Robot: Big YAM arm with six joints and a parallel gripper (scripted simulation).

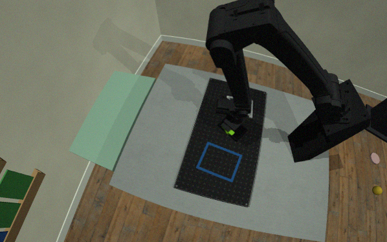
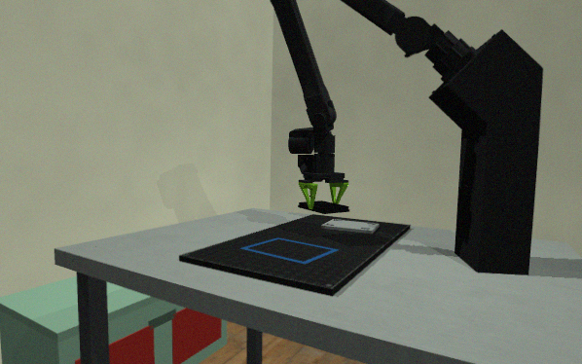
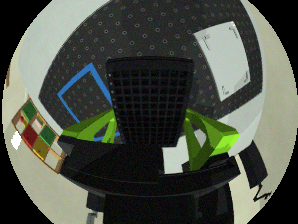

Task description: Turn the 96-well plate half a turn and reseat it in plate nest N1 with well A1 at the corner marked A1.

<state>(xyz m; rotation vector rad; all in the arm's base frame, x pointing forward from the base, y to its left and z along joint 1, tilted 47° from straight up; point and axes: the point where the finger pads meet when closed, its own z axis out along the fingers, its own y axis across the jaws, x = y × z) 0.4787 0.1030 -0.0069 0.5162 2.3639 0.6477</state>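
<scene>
Aloft, tool [image 2: 323, 199] grips plate [image 2: 323, 207] above deck [image 2: 357, 263], beside nest [image 2: 350, 226].
</scene>
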